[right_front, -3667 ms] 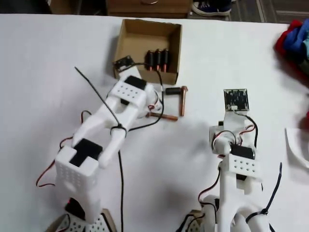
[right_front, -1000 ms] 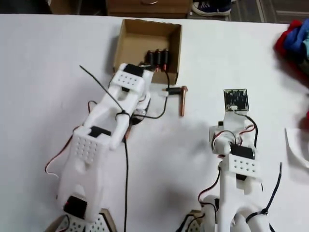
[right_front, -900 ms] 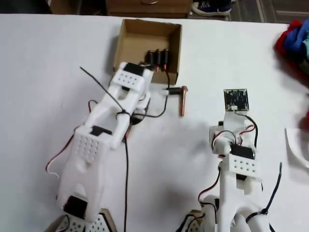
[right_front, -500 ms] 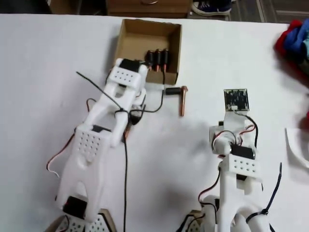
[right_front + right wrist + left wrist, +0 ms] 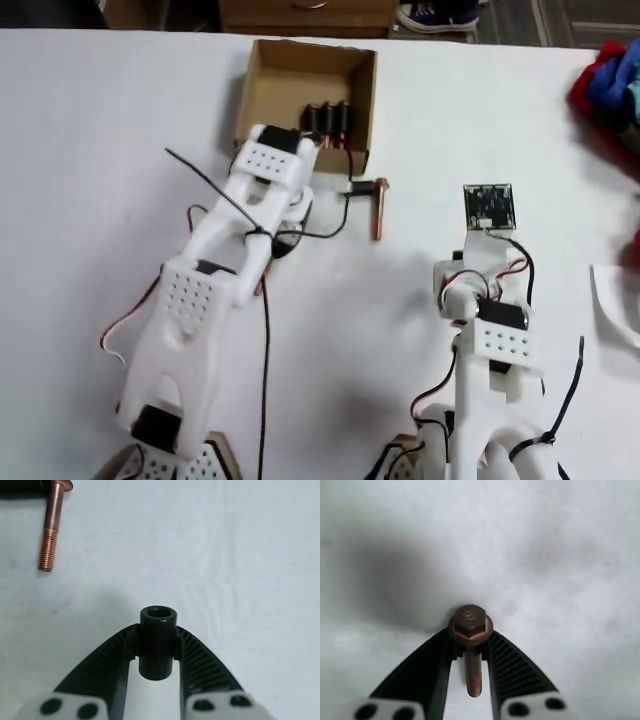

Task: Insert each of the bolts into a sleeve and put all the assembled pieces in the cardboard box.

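Closest in, the right gripper (image 5: 157,631) is clamped on a short black sleeve (image 5: 157,645), held between its ribbed black fingers (image 5: 200,665) with the bore's open end pointing away from the wrist and just above the white table (image 5: 240,555). Beyond it on the table, well apart from the held sleeve, lies a loose copper bolt (image 5: 51,525), threaded end towards the gripper and head at the far end. The left gripper (image 5: 470,636) grips a second bolt (image 5: 472,655) by its shank, the hex head jutting past the fingertips and the threaded end running back between the jaws. From above, the right arm (image 5: 480,290) sits on the near side of the table, and the left arm (image 5: 255,190) stretches farther out, its far part overlapping the near left corner of the cardboard box (image 5: 245,95) in this view, its gripper over the table clear of the box. Between the two arms, just beside the box's near corner, the loose bolt rests with its head next to a loose sleeve (image 5: 362,186). Inside the box, three assembled pieces (image 5: 326,122) lie side by side against the near wall
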### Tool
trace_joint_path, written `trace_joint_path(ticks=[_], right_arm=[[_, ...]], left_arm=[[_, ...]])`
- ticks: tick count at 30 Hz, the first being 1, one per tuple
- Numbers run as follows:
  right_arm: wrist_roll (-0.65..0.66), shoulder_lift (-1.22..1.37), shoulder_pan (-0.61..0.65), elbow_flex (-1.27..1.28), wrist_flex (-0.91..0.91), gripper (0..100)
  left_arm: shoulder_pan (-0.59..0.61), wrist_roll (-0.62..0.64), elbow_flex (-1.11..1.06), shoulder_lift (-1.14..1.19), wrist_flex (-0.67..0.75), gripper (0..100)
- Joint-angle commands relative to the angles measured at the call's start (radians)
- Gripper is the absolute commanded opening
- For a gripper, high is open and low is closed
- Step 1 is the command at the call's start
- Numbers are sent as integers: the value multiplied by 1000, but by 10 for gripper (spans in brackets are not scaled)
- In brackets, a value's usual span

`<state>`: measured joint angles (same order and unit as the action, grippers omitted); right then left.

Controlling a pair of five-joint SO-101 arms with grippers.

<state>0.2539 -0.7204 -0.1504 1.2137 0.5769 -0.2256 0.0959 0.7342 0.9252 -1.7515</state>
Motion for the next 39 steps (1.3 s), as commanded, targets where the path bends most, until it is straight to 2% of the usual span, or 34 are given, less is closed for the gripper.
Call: trace_joint_path(ticks=[1,5,8,15,19,23,26,32,34,36,39], right_arm=[[-8,-47,-13,-6,-8,23],[-8,-124,-8,31,-8,23],[-8,-236,-7,89,-12,23],[-8,-524,21,236,-12,23],[-3,-664,120,334,-16,23],[0,-800,248,431,-19,24],[-5,-895,326,486,-41,24],[0,-937,337,485,-8,24],[-5,-934,338,485,-25,24],[-8,-928,338,485,-94,24],[-8,-912,338,485,-280,24]], left_arm=[[40,-6,2,-176,-34,26],[38,-8,-44,-440,-26,26],[15,-8,-157,-631,23,26],[-26,-6,-648,-1080,485,25],[-68,-6,-1001,-1264,741,25],[-66,-6,-1236,-1412,1002,26],[-69,-6,-1345,-1540,1155,26],[-71,5,-1480,-1740,1366,26],[-72,55,-1518,-1797,1464,26],[-86,137,-1543,-1843,1539,26],[-143,218,-1557,-1864,1556,26]])
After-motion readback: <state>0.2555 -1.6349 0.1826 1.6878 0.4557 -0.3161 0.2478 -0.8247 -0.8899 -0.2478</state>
